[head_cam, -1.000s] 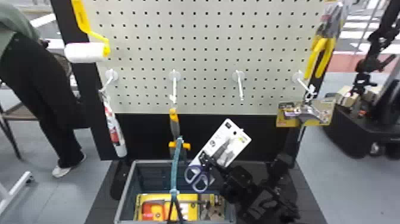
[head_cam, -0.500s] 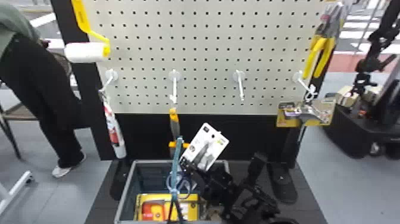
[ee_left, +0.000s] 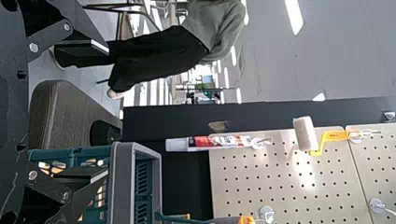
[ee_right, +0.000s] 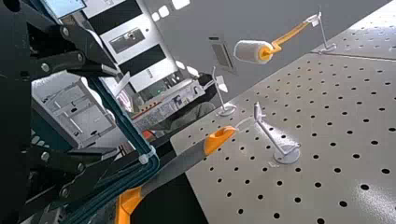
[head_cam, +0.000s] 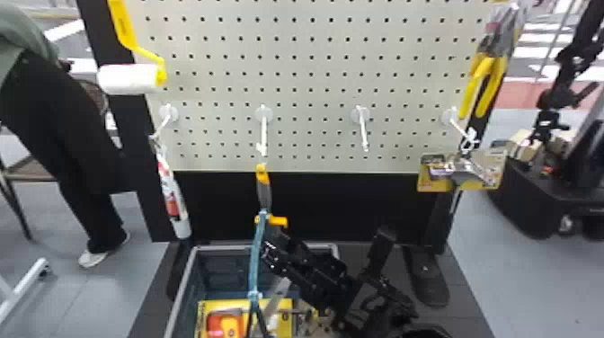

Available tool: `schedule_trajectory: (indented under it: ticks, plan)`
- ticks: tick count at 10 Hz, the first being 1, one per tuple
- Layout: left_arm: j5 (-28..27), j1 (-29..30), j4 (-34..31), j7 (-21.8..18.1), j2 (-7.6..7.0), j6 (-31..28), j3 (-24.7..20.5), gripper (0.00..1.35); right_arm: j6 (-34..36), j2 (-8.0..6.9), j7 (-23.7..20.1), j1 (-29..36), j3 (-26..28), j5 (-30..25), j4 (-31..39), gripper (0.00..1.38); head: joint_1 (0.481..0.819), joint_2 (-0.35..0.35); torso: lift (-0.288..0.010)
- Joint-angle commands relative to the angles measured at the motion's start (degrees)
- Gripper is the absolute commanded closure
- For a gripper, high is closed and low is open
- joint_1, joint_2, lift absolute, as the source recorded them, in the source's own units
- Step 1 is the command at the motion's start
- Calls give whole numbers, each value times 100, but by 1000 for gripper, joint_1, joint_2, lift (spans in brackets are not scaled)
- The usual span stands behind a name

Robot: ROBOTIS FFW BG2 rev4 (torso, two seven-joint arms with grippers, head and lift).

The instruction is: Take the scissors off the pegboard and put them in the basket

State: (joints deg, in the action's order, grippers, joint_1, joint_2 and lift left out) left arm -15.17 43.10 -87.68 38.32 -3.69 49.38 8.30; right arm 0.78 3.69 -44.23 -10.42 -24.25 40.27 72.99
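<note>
Hidden: scissors (head_cam: pixel 276 304) hard to make out, seemingly the pale strip inside the basket (head_cam: pixel 180 292), partly covered by the raised teal handle (head_cam: pixel 255 265)
Scissors' lie: long axis aslant to the basket's sides; which end the points are at, I cannot tell
Right gripper (head_cam: pixel 275 251): over the basket, fingers apart
Left gripper (ee_left: pixel 107 113): near the basket, fingers apart

From above, the head view faces the beige perforated pegboard (head_cam: pixel 304 99) at twelve o'clock; both wrist views, the right closer, share its white, yellow-handled roller (ee_right: pixel 251 51).
</note>
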Motion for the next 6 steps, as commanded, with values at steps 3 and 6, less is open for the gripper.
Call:
schedule_trajectory:
  ticks: [3, 6]
  plan:
    - [5, 0, 0, 0, 0, 19, -4, 367, -69, 0, -15, -38, 25, 7, 7, 144, 549, 0, -100]
    - [5, 13, 0, 0, 0, 19, -4, 367, -87, 0, -15, -38, 34, 7, -7, 144, 549, 0, -100]
